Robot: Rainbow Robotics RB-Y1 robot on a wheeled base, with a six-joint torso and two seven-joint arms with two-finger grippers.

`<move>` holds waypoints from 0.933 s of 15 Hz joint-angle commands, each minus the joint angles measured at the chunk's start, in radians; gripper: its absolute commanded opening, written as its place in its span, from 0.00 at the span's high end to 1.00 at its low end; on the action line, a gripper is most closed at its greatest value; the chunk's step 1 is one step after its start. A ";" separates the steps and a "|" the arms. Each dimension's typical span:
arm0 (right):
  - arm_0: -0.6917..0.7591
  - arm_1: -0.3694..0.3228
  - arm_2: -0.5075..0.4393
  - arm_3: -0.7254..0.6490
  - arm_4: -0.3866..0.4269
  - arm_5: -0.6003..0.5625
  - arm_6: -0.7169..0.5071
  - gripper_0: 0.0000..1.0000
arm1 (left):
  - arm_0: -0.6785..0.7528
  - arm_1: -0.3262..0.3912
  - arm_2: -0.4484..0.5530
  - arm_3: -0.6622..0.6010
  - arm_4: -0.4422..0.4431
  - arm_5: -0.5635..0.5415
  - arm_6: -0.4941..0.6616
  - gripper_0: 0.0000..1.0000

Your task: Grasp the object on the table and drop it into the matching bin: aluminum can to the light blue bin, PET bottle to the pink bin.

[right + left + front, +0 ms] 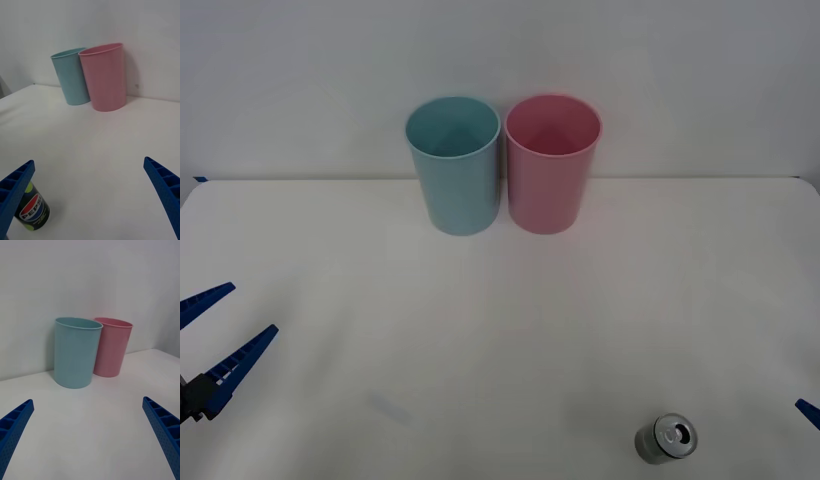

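The aluminum can [666, 439] stands upright on the white table [510, 330] near its front right, with a shiny pull-tab top. In the right wrist view the can [34, 210] has a dark Pepsi label and sits beside one finger of my open right gripper [88, 161], outside the gap. One right fingertip [808, 412] shows to the can's right. The light blue bin [452, 165] and the pink bin [552, 165] stand side by side at the back. My left gripper [225, 330] is open and empty at the front left.
A white wall rises right behind the bins. The table's far edge runs behind them, and the tabletop between the bins and the grippers is bare. The left wrist view faces the light blue bin [77, 352] and the pink bin [112, 347].
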 commanded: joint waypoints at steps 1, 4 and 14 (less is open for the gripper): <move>0.008 -0.022 0.001 0.070 0.001 -0.049 0.032 0.00 | 0.000 0.000 0.000 0.000 0.000 0.000 0.000 0.00; 0.054 -0.033 0.012 0.086 0.003 -0.056 0.061 0.00 | 0.000 0.000 0.000 0.000 0.000 0.000 0.000 0.00; 0.157 -0.022 0.063 0.086 0.001 -0.055 0.241 0.00 | 0.000 0.000 0.000 0.000 0.000 0.000 0.000 0.00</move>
